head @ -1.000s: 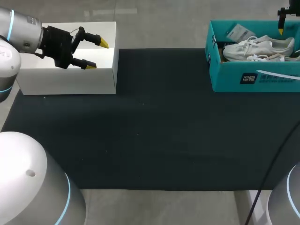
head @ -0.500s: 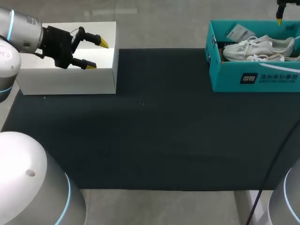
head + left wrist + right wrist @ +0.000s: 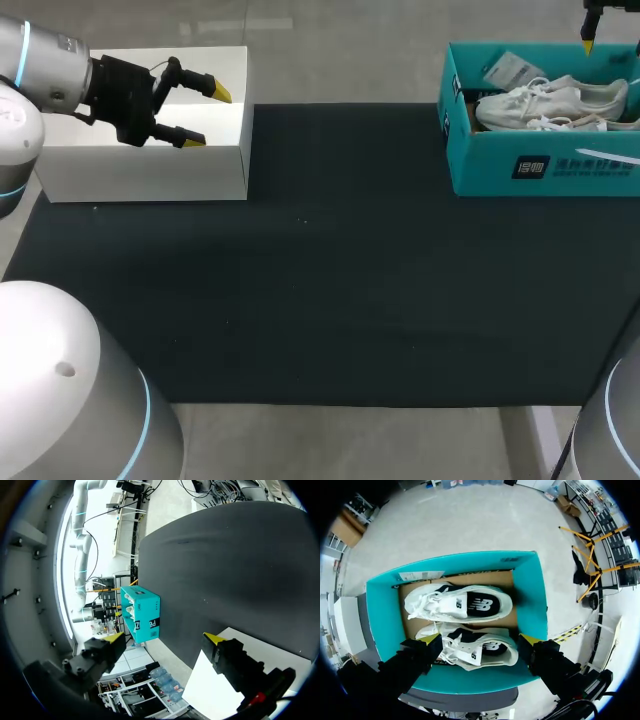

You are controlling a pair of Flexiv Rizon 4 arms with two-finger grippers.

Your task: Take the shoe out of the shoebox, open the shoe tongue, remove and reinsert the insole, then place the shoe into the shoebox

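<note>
Table: black mat [image 3: 350, 280], white box [image 3: 150, 175] left, teal shoebox [image 3: 480, 165] right.
Shoebox: two white shoes [image 3: 465, 605] inside.
Left gripper [image 3: 205, 117]: fingers spread, over white box.
Right gripper [image 3: 482, 640]: fingers spread, above shoes.

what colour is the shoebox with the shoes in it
Teal shoebox, brown cardboard inside; clearest in the right wrist view.

Matt cardboard shoebox [image 3: 482, 160], white cloth shoes [image 3: 460, 605], matt black table cover [image 3: 350, 280].

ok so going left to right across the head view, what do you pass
left gripper, open over the white box → bare black mat → teal shoebox with the white shoes in it
</note>
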